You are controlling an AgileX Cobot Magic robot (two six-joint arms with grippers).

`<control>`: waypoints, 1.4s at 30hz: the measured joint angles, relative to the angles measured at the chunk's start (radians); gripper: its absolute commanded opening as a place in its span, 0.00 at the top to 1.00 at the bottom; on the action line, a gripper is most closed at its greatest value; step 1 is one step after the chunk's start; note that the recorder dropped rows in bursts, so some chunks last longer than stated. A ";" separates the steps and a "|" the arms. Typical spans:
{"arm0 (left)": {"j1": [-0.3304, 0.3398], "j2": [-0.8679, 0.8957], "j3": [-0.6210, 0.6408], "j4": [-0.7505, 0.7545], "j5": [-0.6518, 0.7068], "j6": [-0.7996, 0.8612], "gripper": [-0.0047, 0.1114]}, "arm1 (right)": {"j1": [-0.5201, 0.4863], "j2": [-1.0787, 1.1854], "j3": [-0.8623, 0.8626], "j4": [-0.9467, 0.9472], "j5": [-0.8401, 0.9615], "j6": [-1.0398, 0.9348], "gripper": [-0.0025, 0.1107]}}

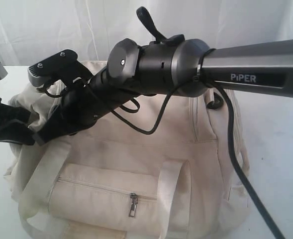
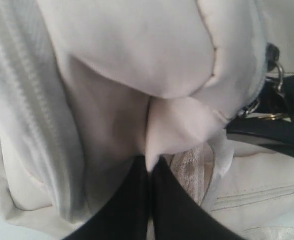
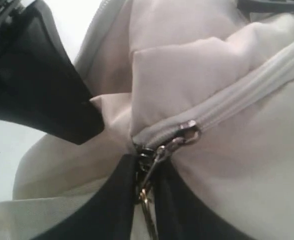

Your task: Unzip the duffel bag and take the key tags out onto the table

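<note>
Closest to the exterior camera, the right arm [image 1: 186, 59] crosses over the duffel bag [image 1: 151, 149] from the right and reaches down to its left end. Below it, on the bag's near face, the front pocket is closed, its small silver pull [image 1: 133, 205] hanging between two pale webbing straps [image 1: 173, 194].

At the bag's left end the two arms meet. The left gripper [image 2: 150, 165] is clenched on a fold of cream fabric [image 2: 176, 125] by the zip's end; we take this as an anchor, so the cloth stays taut and does not drag along with the slider. Just beside it, the right gripper [image 3: 146, 172] has its jaws pinched on the main zip pull [image 3: 162, 147]. The main zip [image 3: 246, 87] running away from the slider looks closed, so we judge the unzipping has barely begun.

We cannot see the key tags in any view; presumably they lie inside the closed bag. The bag sits on the white table [image 1: 280, 149], with a pale curtain [image 1: 47, 25] hanging behind it.

The only legible writing is "PiPER", in white on the right arm's grey forearm.
</note>
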 measured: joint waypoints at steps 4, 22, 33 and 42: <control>0.000 0.000 0.000 0.000 0.000 0.000 0.96 | 0.000 0.000 0.000 -0.015 0.016 -0.004 0.77; 0.000 0.000 0.000 0.000 0.000 0.002 0.96 | 0.000 0.000 0.000 -0.066 0.065 -0.005 0.78; 0.000 0.000 0.000 -0.004 0.000 0.004 0.96 | 0.000 0.000 0.000 -0.083 0.068 -0.006 0.98; 0.000 0.000 0.000 -0.004 0.000 0.004 0.96 | 0.000 -0.004 0.000 -0.091 0.055 -0.002 0.98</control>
